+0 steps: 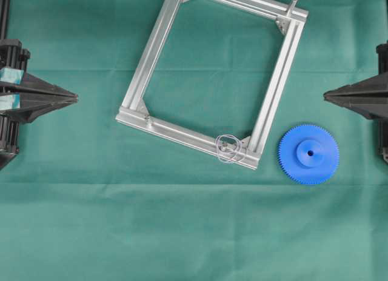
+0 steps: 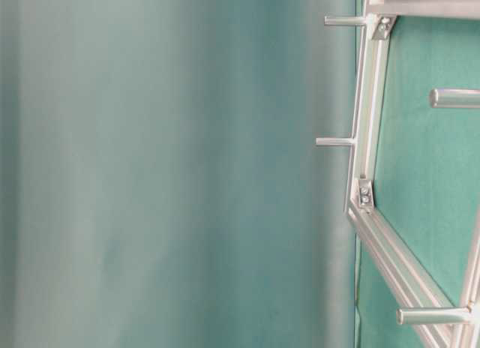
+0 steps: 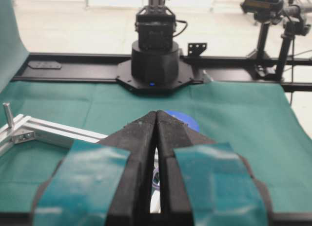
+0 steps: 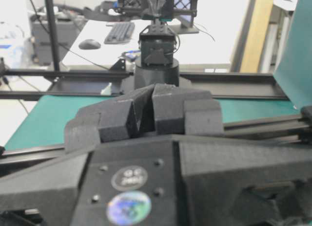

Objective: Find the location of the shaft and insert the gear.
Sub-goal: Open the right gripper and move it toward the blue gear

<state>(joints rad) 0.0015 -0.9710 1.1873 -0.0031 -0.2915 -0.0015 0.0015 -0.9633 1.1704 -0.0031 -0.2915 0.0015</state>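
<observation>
Gear and shaft apart on the green cloth; both grippers closed and empty at the table's sides.

The gear (image 1: 308,154) lay flat, hub and centre hole up, just right of the frame's (image 1: 159,37) lower right corner, clear of it. The shaft (image 1: 226,149), ringed by wire loops (image 1: 229,148), stood at that same corner; overhead it showed end-on, its axis vertical. The table-level view, turned sideways, showed pegs (image 2: 335,142) in profile, jutting square off the frame; gear and loops were not visible there. A bare peg (image 1: 293,2) stood at the frame's far right corner. The left gripper (image 1: 75,98) was pressed together, holding nothing; its wrist view caught a sliver of blue beyond the tips. The right gripper (image 1: 325,95) was likewise pressed shut, empty. Both hung well away from the gear, the frame between the left one and it.
</observation>
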